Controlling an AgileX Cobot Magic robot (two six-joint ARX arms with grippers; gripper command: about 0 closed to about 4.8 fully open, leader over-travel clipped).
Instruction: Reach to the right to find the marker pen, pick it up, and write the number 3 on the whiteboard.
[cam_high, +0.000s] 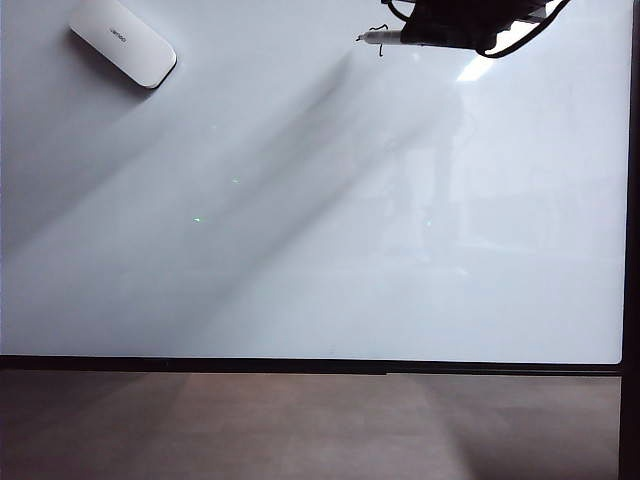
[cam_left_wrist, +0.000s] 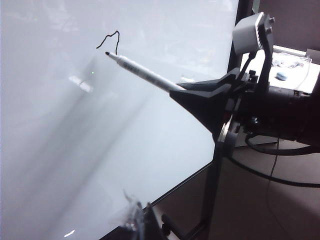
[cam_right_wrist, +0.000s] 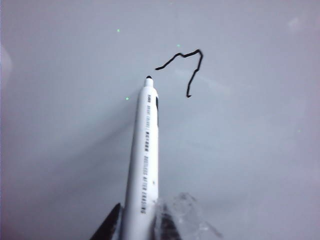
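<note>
Right hand (cam_right_wrist: 142, 225): black tapered fingers clamped on the rear of the thin, pale grey-white marker pen (cam_right_wrist: 144, 160). Its long axis runs from the hand out to a dark pointed tip just beside the black, angular, partly drawn number 3 (cam_right_wrist: 187, 67).

Left hand (cam_left_wrist: 137, 220): only a sliver shown, clear plastic on one finger; grip state cannot be told.

Large glossy white whiteboard (cam_high: 320, 250): thin black frame. The exterior view shows the white rounded oblong eraser (cam_high: 122, 40) in the far corner and the brown-grey counter (cam_high: 300, 425).

Robot lab: framed whiteboard (cam_high: 300, 250), camera stand (cam_left_wrist: 215, 170), loose cables (cam_left_wrist: 270, 172).
</note>
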